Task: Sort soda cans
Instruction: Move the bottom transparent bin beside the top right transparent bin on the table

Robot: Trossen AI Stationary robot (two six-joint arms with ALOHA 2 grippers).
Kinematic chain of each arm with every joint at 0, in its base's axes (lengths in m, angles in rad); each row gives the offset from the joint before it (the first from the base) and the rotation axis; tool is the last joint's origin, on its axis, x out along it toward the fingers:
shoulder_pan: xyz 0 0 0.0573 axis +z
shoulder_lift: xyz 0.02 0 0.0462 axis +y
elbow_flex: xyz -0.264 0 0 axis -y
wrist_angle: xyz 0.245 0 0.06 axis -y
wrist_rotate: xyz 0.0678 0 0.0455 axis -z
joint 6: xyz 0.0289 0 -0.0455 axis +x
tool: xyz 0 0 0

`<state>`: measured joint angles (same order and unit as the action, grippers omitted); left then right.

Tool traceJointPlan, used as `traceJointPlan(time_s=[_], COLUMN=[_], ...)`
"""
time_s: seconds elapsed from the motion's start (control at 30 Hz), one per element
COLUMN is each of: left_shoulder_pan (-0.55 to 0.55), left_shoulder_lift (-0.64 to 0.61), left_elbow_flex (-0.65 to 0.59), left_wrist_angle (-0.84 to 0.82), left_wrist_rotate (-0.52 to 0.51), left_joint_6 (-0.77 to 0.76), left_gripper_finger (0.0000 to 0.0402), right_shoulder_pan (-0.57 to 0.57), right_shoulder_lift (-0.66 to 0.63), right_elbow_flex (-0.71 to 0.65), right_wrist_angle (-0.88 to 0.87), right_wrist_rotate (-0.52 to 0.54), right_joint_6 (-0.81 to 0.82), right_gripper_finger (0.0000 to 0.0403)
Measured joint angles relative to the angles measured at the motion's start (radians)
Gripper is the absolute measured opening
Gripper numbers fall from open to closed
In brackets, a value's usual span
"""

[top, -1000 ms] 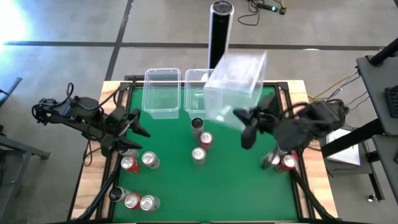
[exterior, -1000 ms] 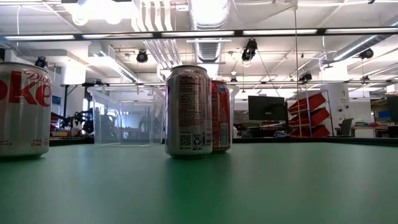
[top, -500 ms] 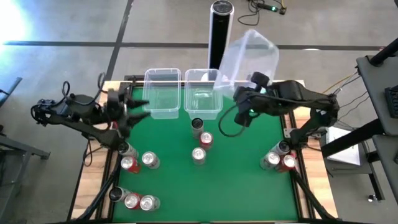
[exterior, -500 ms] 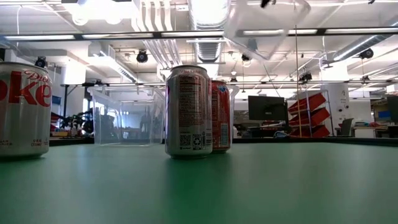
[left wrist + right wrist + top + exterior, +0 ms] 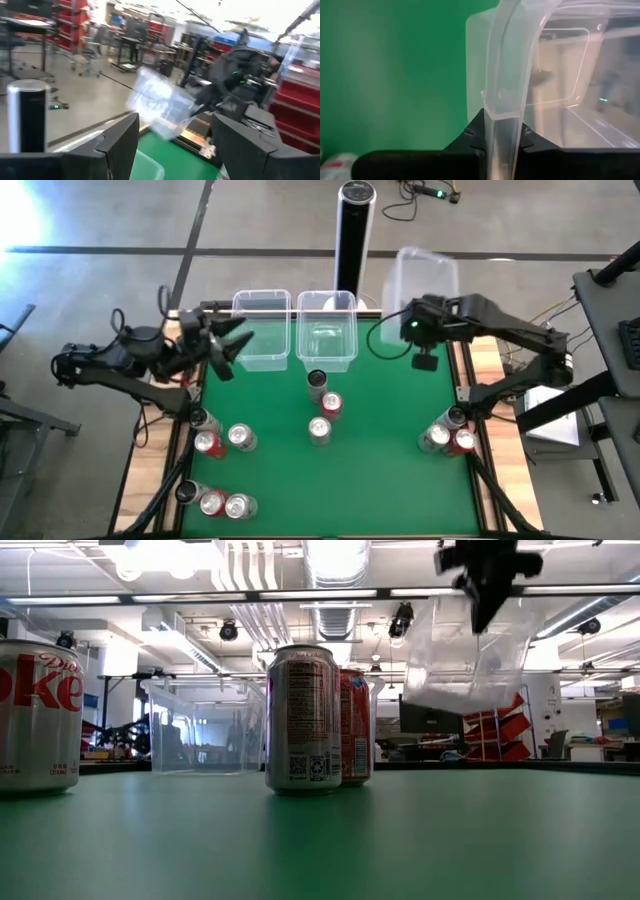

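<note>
Clear plastic is between my right fingers: my right gripper point(image 5: 424, 332) pinches the wall of a transparent tub point(image 5: 425, 275) and holds it in the air above the far right corner of the green table point(image 5: 380, 470). In the right wrist view the thin rim of this tub point(image 5: 507, 75) stands straight up between my two dark fingers point(image 5: 470, 137), which press on it from both sides. In the low view the tub point(image 5: 470, 655) hangs tilted, clear of the table top. My left gripper point(image 5: 222, 345) is at the far left edge of the table, just beside the left one of two other tubs point(image 5: 262, 330) that stand there side by side; its fingers are spread apart and hold nothing. The soda cans point(image 5: 322, 405) stay on the table: three near the middle, just in front of the second standing tub point(image 5: 327, 332), a group at the left side point(image 5: 222, 438), three at the near left corner point(image 5: 213, 501), and some at the right edge point(image 5: 447, 435). A tall black post point(image 5: 353, 230) stands behind the table.
</note>
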<state>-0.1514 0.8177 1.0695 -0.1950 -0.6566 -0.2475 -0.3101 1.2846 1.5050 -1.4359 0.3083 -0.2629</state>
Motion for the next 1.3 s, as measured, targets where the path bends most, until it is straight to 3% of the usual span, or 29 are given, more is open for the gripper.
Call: traceJointPlan(time_s=[0.23, 0.4, 0.8, 0.97, 1.3], left_shoulder_pan=[0.029, 0.055, 0.117, 0.117, 0.120], left_shoulder_lift=[0.087, 0.120, 0.145, 0.167, 0.137], left_elbow_flex=[0.000, 0.000, 0.000, 0.000, 0.000], left_wrist_angle=[0.046, 0.048, 0.044, 0.038, -0.063], left_wrist_rotate=[-0.005, -0.018, -0.012, 0.051, 0.101], left_joint_6=[-0.093, -0.123, -0.139, -0.147, -0.166], left_gripper_finger=[0.0233, 0.0233, 0.0233, 0.0233, 0.0233], right_shoulder_pan=[-0.021, -0.019, -0.005, 0.017, 0.033], right_shoulder_lift=[0.033, 0.068, 0.175, 0.229, 0.294], right_elbow_flex=[-0.246, -0.327, -0.331, -0.308, -0.247], right_wrist_angle=[0.119, 0.214, 0.326, 0.335, 0.331], right_wrist_rotate=[-0.055, -0.056, -0.081, -0.075, -0.073], right_joint_6=[-0.018, -0.016, -0.025, -0.013, 0.031], right_gripper_finger=[0.0017, 0.0017, 0.0018, 0.0021, 0.0097])
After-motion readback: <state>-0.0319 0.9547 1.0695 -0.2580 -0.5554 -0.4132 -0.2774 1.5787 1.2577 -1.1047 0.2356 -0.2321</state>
